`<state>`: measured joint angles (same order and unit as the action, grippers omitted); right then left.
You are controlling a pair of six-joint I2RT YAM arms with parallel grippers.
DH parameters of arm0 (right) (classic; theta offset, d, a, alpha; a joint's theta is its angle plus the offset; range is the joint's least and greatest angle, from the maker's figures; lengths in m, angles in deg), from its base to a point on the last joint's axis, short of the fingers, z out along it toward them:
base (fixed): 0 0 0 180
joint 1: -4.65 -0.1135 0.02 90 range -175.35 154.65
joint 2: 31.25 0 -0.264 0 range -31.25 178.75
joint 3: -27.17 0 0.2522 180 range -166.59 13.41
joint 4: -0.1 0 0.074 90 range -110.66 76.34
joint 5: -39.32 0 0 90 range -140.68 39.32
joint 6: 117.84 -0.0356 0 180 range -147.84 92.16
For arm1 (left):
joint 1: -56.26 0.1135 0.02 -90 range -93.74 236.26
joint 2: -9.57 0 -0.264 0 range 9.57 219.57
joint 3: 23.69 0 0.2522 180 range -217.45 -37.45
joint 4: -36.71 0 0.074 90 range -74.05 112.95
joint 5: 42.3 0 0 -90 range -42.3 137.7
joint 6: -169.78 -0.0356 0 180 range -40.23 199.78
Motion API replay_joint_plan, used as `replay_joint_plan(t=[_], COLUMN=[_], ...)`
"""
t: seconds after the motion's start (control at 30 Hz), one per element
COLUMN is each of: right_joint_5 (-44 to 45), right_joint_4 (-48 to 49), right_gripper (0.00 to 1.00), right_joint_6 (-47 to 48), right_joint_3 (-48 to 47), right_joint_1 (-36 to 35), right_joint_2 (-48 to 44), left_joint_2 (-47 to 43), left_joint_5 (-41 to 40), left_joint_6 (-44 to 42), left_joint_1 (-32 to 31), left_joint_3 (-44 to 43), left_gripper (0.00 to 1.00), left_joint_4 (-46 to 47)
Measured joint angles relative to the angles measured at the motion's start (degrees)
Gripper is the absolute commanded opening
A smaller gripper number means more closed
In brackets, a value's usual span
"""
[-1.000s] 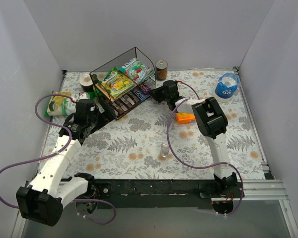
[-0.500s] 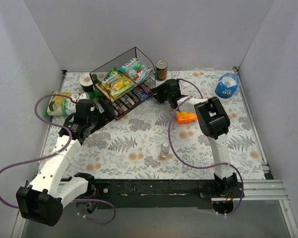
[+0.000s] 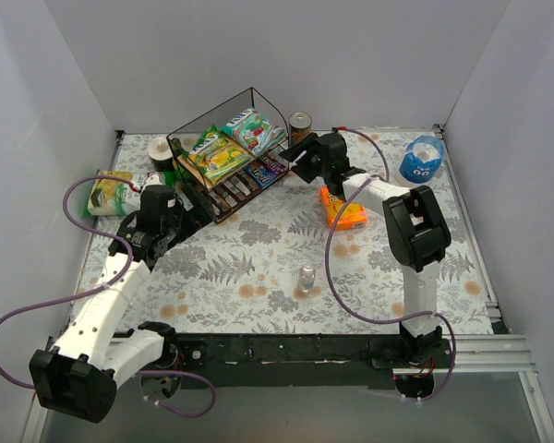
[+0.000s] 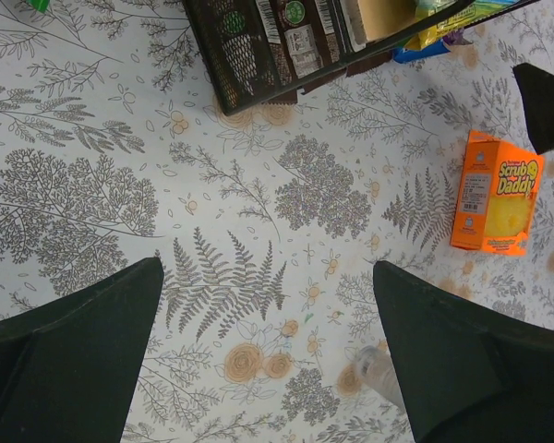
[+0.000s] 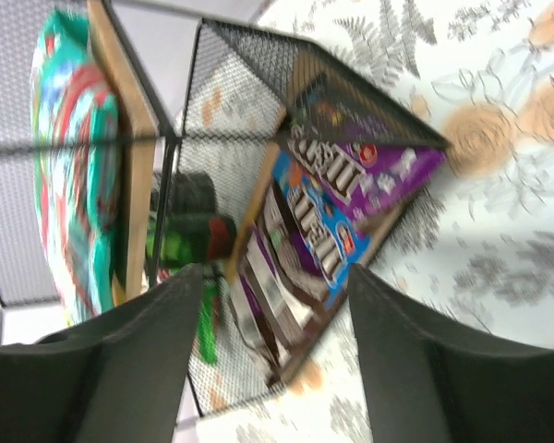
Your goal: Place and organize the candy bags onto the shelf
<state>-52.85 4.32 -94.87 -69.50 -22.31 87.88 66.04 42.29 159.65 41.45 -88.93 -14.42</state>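
Observation:
The shelf [image 3: 201, 132], a black wire rack with two wooden boards, stands at the back left. A green-yellow bag [image 3: 217, 155] and a teal-white bag [image 3: 252, 129] lie on its top board. Dark brown wrappers [image 3: 233, 192] and a purple wrapper [image 3: 268, 168] lie on the lower board. In the right wrist view the purple wrapper [image 5: 365, 166] and a brown wrapper [image 5: 272, 295] lie just beyond my open, empty right gripper [image 5: 277, 351]. That right gripper [image 3: 300, 159] hovers at the shelf's right end. My left gripper [image 3: 186, 221] is open and empty by the shelf's front left; its left wrist view [image 4: 268, 277] shows only tablecloth between the fingers.
An orange cardboard box [image 3: 344, 211] lies right of centre, under my right forearm. A small clear bottle [image 3: 307, 277] stands mid-table. A brown can [image 3: 300, 125] and a blue pouch with eyes [image 3: 421, 159] are at the back. Another pale green bag [image 3: 106, 194] lies left of the shelf.
My right gripper has opened and drawn back a little from the shelf's lower board, its elbow swinging right. The orange box has turned slightly. The left arm has not moved.

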Motion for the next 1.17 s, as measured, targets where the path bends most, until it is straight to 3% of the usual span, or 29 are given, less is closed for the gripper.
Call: replay_joint_plan(t=[0.17,0.33,0.63,0.87,1.17], right_joint_5=[-0.59,3.76,27.08,40.13,42.97], right_joint_4=[-7.48,-13.53,-21.20,-28.26,-31.21], right_gripper=[0.77,0.77,0.77,0.78,0.78], right_joint_6=[8.57,20.13,34.05,38.62,39.52], right_joint_3=[3.28,10.01,29.18,36.13,38.95], right_joint_1=[0.00,-0.02,1.68,3.13,3.50], right_joint_2=[-7.52,-20.87,-46.90,-56.00,-61.35], left_joint_2=[-0.76,-1.95,-2.78,-2.78,-2.80], left_joint_5=[-0.59,-3.10,-9.33,-11.69,-11.30], left_joint_6=[-0.61,-1.70,-2.56,-3.69,-3.63], left_joint_1=[0.00,0.00,-0.02,0.00,-0.02], left_joint_3=[0.00,0.00,-0.11,-0.55,-0.52], left_gripper=[0.98,0.98,0.98,0.98,0.98], left_joint_4=[0.04,0.22,1.42,1.86,3.17])
